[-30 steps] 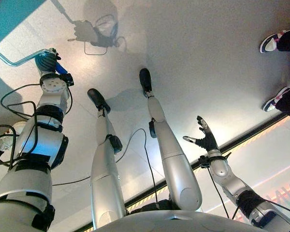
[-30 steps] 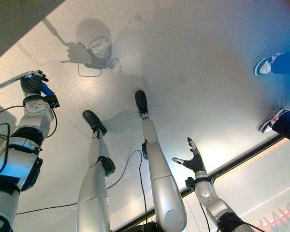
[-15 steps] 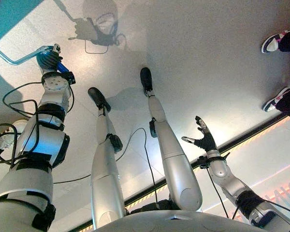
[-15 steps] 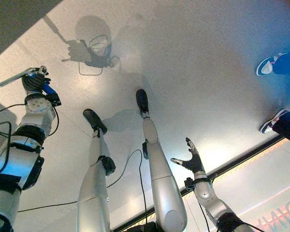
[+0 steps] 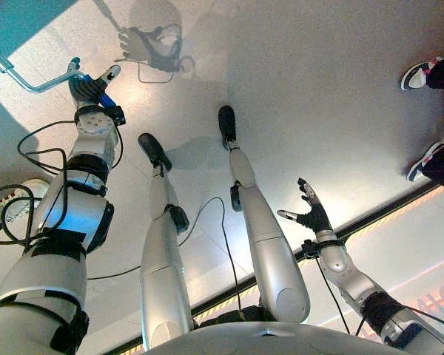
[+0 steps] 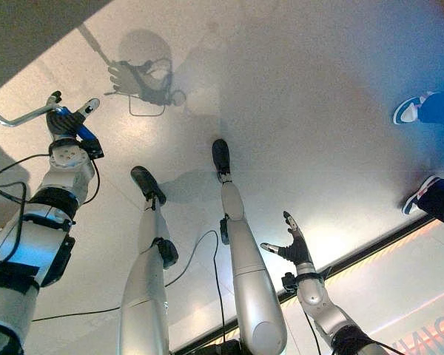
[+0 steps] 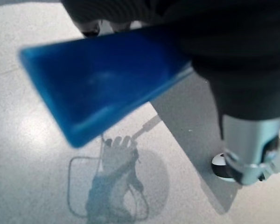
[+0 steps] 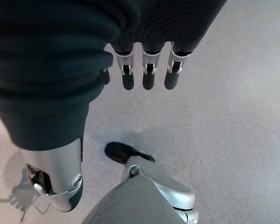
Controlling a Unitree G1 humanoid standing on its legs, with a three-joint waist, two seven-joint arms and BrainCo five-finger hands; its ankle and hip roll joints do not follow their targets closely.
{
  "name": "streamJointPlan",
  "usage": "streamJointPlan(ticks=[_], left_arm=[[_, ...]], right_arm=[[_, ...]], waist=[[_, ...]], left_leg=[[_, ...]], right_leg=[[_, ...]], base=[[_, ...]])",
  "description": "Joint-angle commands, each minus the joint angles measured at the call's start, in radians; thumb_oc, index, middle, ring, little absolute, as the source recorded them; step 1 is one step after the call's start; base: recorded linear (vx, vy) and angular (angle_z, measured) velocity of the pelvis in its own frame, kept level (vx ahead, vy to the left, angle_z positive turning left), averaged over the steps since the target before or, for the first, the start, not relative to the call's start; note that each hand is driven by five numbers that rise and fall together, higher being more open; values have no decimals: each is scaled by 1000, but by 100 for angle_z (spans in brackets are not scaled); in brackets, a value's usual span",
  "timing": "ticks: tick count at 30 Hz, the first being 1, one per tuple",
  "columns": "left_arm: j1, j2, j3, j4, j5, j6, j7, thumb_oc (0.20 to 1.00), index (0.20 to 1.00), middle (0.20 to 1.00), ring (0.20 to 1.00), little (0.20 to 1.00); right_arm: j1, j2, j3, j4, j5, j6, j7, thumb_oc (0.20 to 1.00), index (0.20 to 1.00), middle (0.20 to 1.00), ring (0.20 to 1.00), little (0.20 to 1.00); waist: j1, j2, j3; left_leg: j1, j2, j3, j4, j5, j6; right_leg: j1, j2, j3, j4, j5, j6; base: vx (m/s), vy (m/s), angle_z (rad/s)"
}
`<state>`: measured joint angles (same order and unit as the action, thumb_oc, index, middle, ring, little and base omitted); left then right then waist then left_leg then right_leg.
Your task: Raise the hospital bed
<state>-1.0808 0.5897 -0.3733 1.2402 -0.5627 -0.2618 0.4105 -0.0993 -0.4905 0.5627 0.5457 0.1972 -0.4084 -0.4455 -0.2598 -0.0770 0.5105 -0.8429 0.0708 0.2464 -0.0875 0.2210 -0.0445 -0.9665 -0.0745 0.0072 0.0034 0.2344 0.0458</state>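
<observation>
Since the earlier frames the left hand (image 5: 91, 83) has loosened up on the bent silver metal crank handle (image 5: 31, 81) at the far left, so where the fingers were wrapped round its end, a silver finger (image 5: 109, 72) now sticks out straight to the right and the hand looks mostly open, resting against the handle's end rather than clamping it. That crank is the task's thing, jutting out low over the pale grey floor (image 5: 311, 89). Over to the right, the right hand (image 6: 291, 245) hangs idle with fingers spread and holding nothing. At the far right edge a person's shoes (image 5: 423, 72) stand well clear. My guess at the risk: with the hold this loose, the handle could slip away mid-turn, and the crank could swing back, so the bed doesn't rise.
</observation>
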Motion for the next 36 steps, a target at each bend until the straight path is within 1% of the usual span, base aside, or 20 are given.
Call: streamJointPlan(ticks=[1, 8, 22, 24, 30, 36], left_arm=[[-45, -18, -18, -18, 25, -22, -22, 1000, 1000, 1000, 1000, 1000], [-34, -27, -13, -18, 29, -22, -22, 1000, 1000, 1000, 1000, 1000], [27, -43, 17, -14, 48, -12, -33, 1000, 1000, 1000, 1000, 1000], [43, -47, 23, -16, 55, -11, -35, 1000, 1000, 1000, 1000, 1000], [79, -55, 29, -23, 61, -9, -45, 1000, 1000, 1000, 1000, 1000], [152, -71, 29, -16, 122, 7, -58, 1000, 1000, 1000, 1000, 1000]], right_arm=[[69, -43, 17, -11, -12, -14, -13, 1000, 1000, 1000, 1000, 1000], [63, -42, 19, -1, -12, -8, -11, 1000, 1000, 1000, 1000, 1000], [58, -27, 21, 28, -9, 5, 5, 1000, 1000, 1000, 1000, 1000], [57, -21, 21, 40, -10, 8, 8, 1000, 1000, 1000, 1000, 1000], [57, -12, 18, 53, -8, 18, 15, 1000, 1000, 1000, 1000, 1000], [53, 16, 15, 111, -9, 38, 31, 1000, 1000, 1000, 1000, 1000]], waist=[[4, -28, 9], [7, -30, 9], [19, -48, 9], [23, -54, 9], [32, -56, 9], [45, -57, 9]], left_leg=[[109, -4, -30, 4, -39, -26], [117, -8, -37, 3, -37, -26], [157, -17, -57, 2, -35, -25], [172, -20, -61, 2, -37, -24], [198, -27, -66, 2, -40, -21], [259, -35, -73, 4, -46, -16]], right_leg=[[9, -7, -10, 88, -47, 90], [26, -12, -14, 84, -42, 91], [83, -28, -34, 79, -37, 95], [102, -33, -38, 77, -35, 97], [136, -38, -44, 79, -37, 98], [207, -50, -51, 75, -35, 103]], base=[[0, 0, 0], [0, 0, 0], [-13, 4, 4], [-8, 10, 5], [-8, 17, 4], [-23, 23, 5]])
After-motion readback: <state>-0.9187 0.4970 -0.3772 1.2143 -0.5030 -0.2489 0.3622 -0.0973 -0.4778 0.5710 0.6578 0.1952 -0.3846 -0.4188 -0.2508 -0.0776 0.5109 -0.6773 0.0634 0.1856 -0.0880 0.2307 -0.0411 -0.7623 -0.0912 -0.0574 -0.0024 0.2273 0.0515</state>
